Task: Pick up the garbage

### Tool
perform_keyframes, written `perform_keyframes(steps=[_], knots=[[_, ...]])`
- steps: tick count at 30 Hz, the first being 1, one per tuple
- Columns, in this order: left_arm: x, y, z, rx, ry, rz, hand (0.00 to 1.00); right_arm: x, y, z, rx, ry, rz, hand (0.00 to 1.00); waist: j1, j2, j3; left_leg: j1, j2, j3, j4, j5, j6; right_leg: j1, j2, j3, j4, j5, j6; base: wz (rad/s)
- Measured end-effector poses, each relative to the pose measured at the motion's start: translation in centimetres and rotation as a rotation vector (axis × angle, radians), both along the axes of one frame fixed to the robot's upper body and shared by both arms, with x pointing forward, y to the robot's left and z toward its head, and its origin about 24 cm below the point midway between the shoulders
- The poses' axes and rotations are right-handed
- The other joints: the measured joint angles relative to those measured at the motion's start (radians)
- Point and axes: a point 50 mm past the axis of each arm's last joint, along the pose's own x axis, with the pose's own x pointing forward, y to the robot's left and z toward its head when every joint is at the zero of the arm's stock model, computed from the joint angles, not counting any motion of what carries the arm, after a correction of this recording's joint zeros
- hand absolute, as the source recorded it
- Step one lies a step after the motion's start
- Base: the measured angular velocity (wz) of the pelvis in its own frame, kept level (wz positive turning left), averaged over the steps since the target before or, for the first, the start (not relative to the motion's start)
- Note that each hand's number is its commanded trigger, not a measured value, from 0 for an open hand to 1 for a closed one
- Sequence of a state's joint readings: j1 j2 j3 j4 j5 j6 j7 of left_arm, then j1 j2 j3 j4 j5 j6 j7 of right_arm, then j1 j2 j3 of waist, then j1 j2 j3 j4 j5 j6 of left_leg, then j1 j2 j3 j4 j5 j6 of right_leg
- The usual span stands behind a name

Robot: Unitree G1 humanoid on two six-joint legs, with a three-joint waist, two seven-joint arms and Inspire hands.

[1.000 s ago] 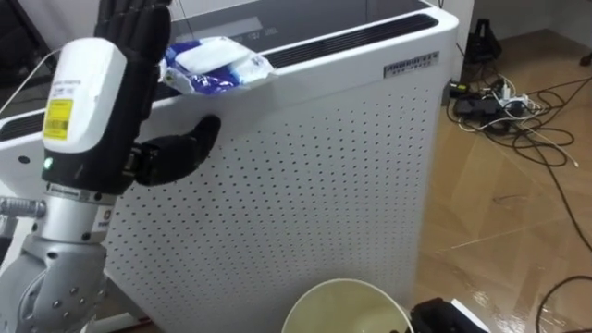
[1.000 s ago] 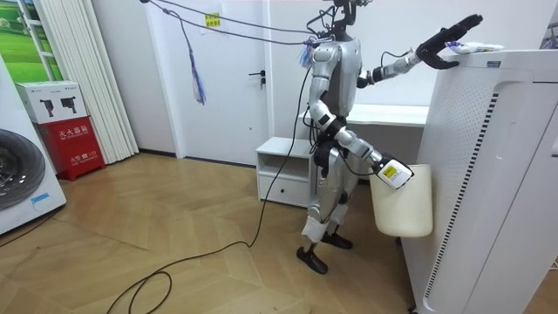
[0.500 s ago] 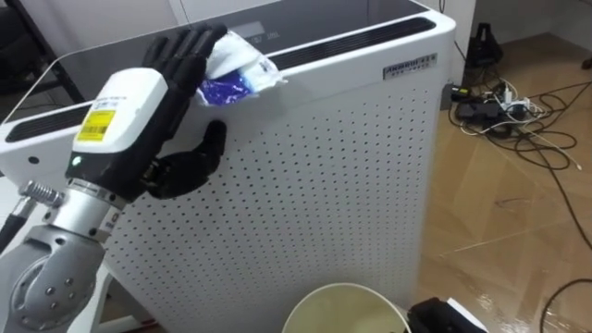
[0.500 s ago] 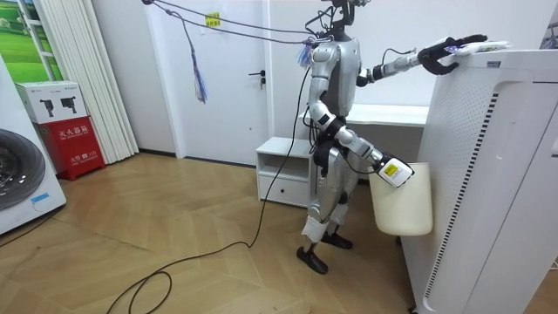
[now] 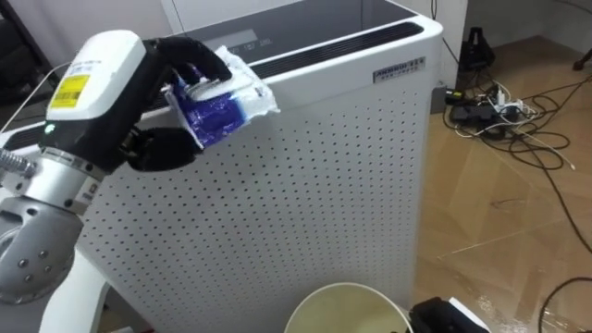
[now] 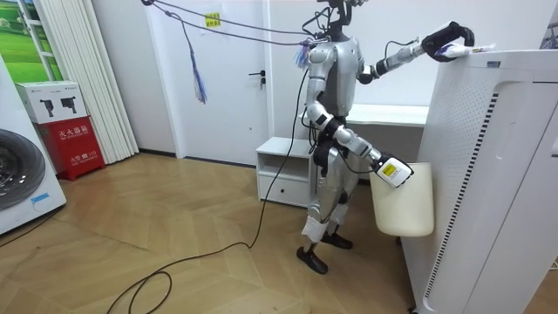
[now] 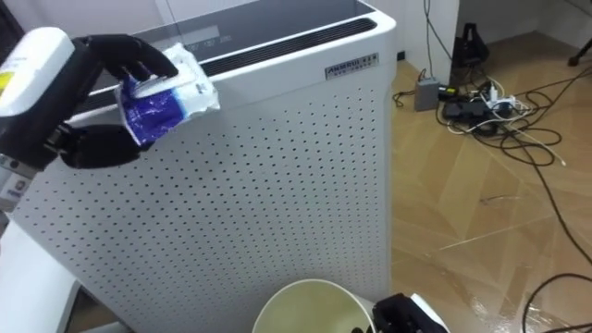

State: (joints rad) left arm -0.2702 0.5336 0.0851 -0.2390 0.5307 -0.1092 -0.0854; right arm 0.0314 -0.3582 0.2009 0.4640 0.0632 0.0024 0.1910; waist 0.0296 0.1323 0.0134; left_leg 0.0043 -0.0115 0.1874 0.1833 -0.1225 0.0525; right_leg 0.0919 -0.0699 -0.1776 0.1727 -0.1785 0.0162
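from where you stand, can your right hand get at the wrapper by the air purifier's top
Probably not: the right hand sits low against the cream bin, while the blue-and-white wrapper is high at the air purifier's top edge, in the left hand's fingers.

Two head cams, side by side, look steeply down, close on a white perforated cabinet (image 5: 305, 185) and a bucket (image 5: 347, 296) below. Room cam stands well back, approx. level, robot seen side-on; shares cabinet and bucket w/ head cams.
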Motion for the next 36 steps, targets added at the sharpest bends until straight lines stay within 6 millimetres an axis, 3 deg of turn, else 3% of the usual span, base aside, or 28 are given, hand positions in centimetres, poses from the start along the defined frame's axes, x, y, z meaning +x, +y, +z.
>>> perform_keyframes(steps=[11,20,22,29,36], knots=[[0.0,0.2,0.6,-0.061,-0.004,-0.020,1.00,0.0,-0.1,0.0,-0.014,-0.007,-0.015,1.00,-0.003,0.003,-0.0007,0.001,-0.002,-0.001,-0.006,-0.001,0.001,0.005,-0.003,-0.004,-0.002,-0.001,0.002,0.00],[-0.2,0.2,0.5,-0.165,0.030,-0.087,1.00,0.0,-0.1,0.0,-0.003,-0.001,-0.013,1.00,-0.009,-0.006,0.0059,0.001,-0.005,-0.005,-0.010,-0.001,0.001,0.003,-0.006,-0.013,-0.004,-0.010,0.003,0.03],[-0.4,0.3,0.4,-0.207,0.039,-0.109,1.00,0.0,-0.1,0.0,0.002,0.003,-0.005,1.00,-0.007,0.001,-0.0001,-0.001,-0.006,-0.004,-0.012,-0.001,0.001,-0.001,-0.007,-0.013,-0.003,-0.011,0.003,0.00],[-1.1,0.0,-0.1,-0.362,0.093,-0.224,1.00,-0.1,0.1,-0.1,0.031,0.015,-0.002,1.00,-0.013,-0.006,0.0032,0.001,-0.013,-0.007,-0.013,-0.001,0.001,0.005,-0.019,-0.017,-0.002,-0.013,0.007,0.01],[-1.7,-0.6,-2.0,-0.539,0.199,-0.343,1.00,-0.3,0.1,-0.4,0.023,0.052,-0.012,1.00,-0.026,-0.011,-0.0033,0.005,-0.021,-0.009,-0.014,-0.002,0.003,0.005,-0.020,-0.013,0.003,-0.021,0.014,0.01]])
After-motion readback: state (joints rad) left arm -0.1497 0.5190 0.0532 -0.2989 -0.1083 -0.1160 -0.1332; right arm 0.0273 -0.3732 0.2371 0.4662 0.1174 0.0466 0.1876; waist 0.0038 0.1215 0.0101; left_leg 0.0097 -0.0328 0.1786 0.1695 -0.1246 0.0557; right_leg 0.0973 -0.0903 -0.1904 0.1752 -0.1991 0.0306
